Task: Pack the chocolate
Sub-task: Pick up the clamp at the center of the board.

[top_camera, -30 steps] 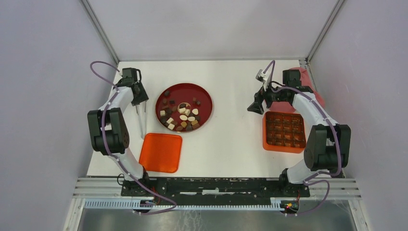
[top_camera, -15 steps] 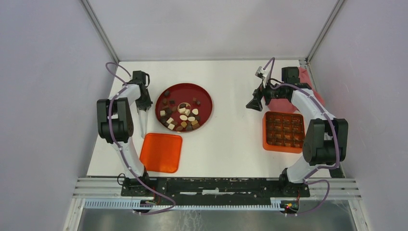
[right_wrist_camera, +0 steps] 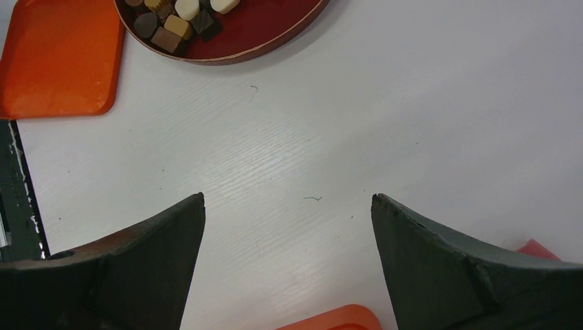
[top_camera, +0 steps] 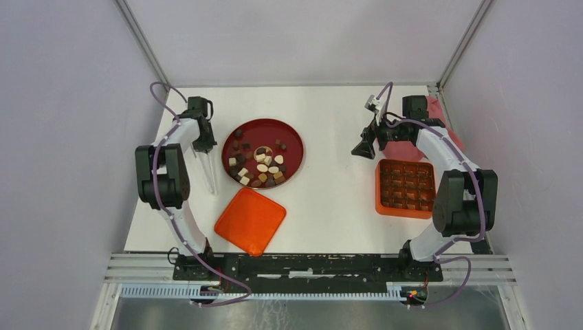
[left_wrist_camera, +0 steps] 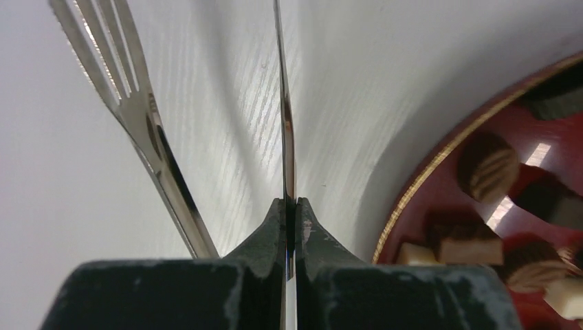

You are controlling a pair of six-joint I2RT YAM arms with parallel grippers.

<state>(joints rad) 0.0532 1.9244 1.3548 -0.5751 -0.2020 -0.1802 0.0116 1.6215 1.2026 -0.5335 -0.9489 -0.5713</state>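
Note:
The chocolate [top_camera: 261,165], many small dark, tan and cream pieces, lies on the round dark red plate [top_camera: 285,134]. My left gripper [top_camera: 204,146] hovers just left of the plate, shut on one thin arm [left_wrist_camera: 283,103] of metal tongs [top_camera: 207,172]. The tongs' other arm, with fork-like tines [left_wrist_camera: 117,62], runs free to the left. In the left wrist view the gripper [left_wrist_camera: 289,203] is above the table, with the plate rim [left_wrist_camera: 440,148] and chocolate [left_wrist_camera: 488,165] at the right. My right gripper [top_camera: 363,148] is open and holds nothing, beside the orange compartment box [top_camera: 405,187].
A flat orange lid [top_camera: 251,220] lies turned like a diamond near the front, below the plate. A pink object [top_camera: 440,117] sits at the back right behind the right arm. The right wrist view shows its gripper [right_wrist_camera: 289,199] over bare table, with the lid [right_wrist_camera: 62,55] far left.
The left jaws have closed onto the tongs and the arm has shifted slightly toward the plate. The orange lid has slid right and rotated. The right arm has barely moved.

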